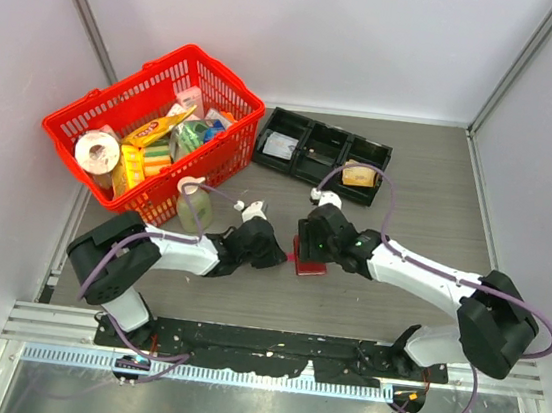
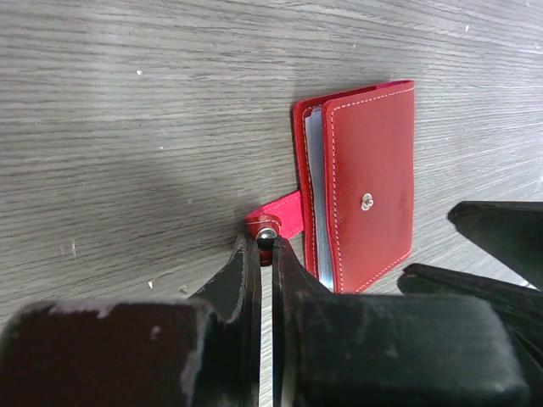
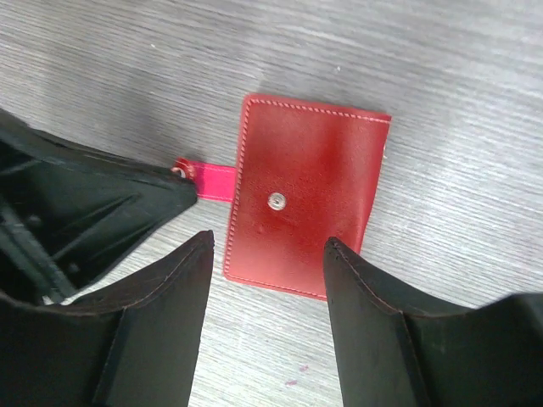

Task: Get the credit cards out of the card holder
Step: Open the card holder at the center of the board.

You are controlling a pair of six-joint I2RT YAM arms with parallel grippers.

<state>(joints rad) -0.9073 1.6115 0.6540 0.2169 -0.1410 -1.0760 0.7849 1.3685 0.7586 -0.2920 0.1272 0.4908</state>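
1. The card holder (image 1: 310,258) lies flat on the desk (image 1: 440,186) near its middle, a little toward the near edge and on the near side of the black tray (image 1: 321,154). Its red cover is folded over, snap stud up, and its tab sticks out to the left.
2. The left wrist view shows pale blue-grey sleeves (image 2: 315,191) edge-on between the covers. Whether any cards sit in them cannot be told.
3. The left gripper (image 2: 265,248) is pinched shut on the end of the tab, its fingertips meeting at the metal snap.
4. The right gripper (image 3: 267,243) is above the card holder with its jaws spread wide, one finger toward each side of the cover. They do not touch the leather.
5. The black tray is toward the far edge, right of centre, and has three compartments. The left one holds a flat greyish card (image 1: 280,147), too small to read. The right one holds a tan-yellow wad (image 1: 358,175).
6. A red basket (image 1: 117,86) stands at the far left corner. Inside are a toilet roll (image 1: 94,151), yellow packets (image 1: 138,161) and a green-labelled item (image 1: 193,136), packed close together.
7. A small bottle of pale green liquid (image 1: 193,208) stands upright on the desk, just beside the basket's near wall.
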